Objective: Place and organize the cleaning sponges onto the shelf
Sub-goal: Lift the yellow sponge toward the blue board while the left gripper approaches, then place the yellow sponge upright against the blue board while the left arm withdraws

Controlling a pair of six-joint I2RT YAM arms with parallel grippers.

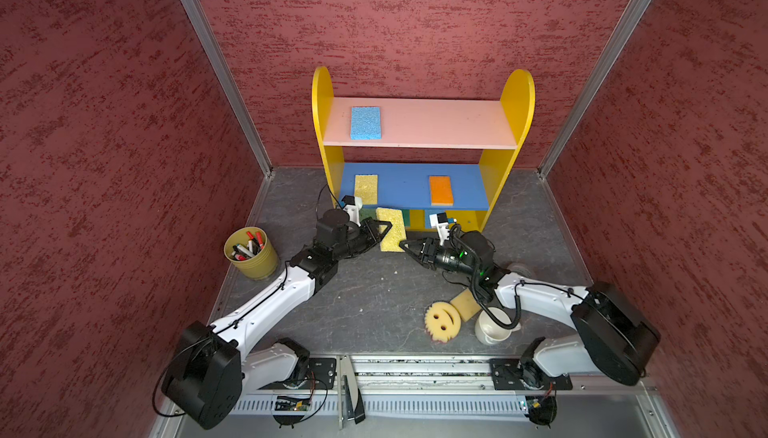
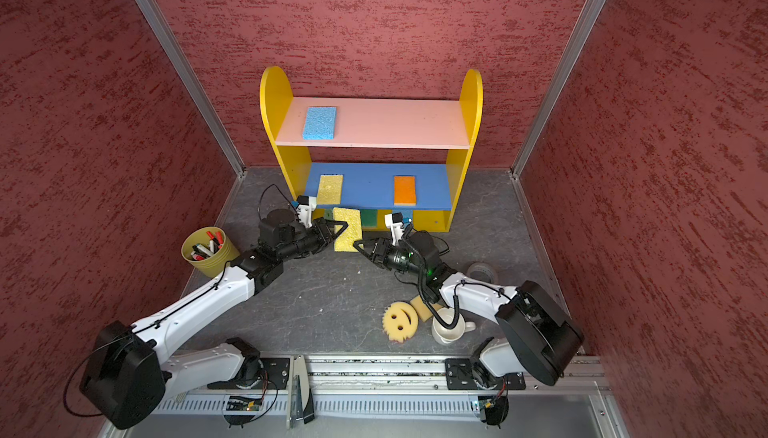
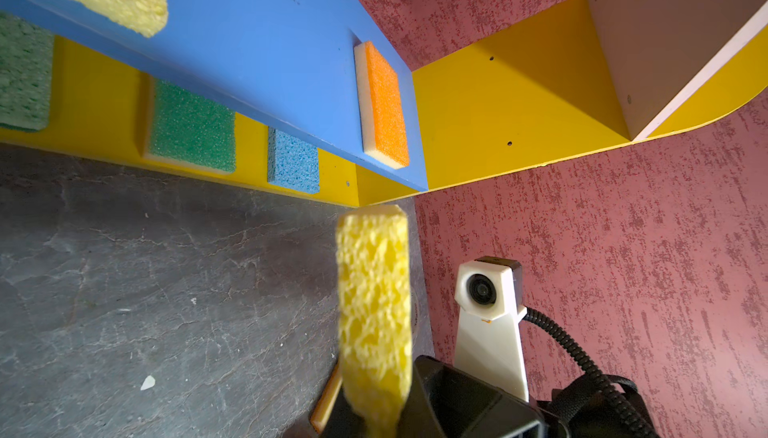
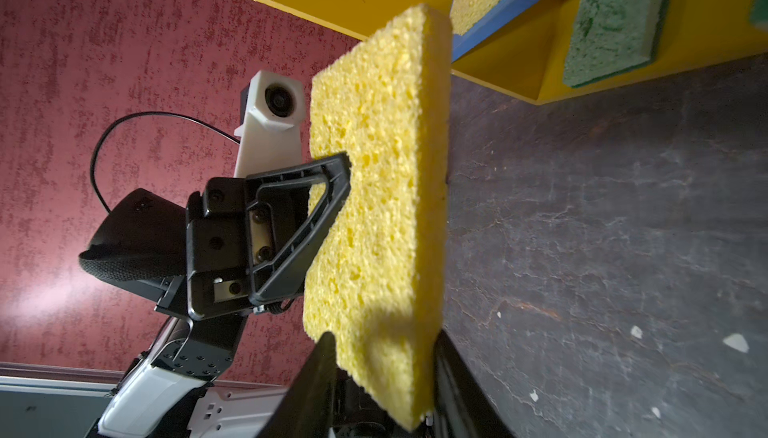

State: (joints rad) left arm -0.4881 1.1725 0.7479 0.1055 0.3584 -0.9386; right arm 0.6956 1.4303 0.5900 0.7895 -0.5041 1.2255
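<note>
Hands meet before the base of the shelf [image 1: 490, 190] in both top views: left hand [image 1: 385, 232] clenches a yellow sponge [image 1: 397, 224], right hand [image 1: 402, 244] at its end away from the shelf. Left wrist view: yellow sponge [image 3: 372, 298] juts from that grip. Right wrist view: its end sits between the right hand's fingers [image 4: 316, 382]; cannot tell if they squeeze.

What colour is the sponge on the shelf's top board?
The sponge is blue, clearest in a top view.

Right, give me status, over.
Left gripper shut on yellow sponge in front of shelf. Right gripper straddles its end, grip unclear. Smiley sponge, tan sponge on floor by mug. Nothing blocking.
</note>
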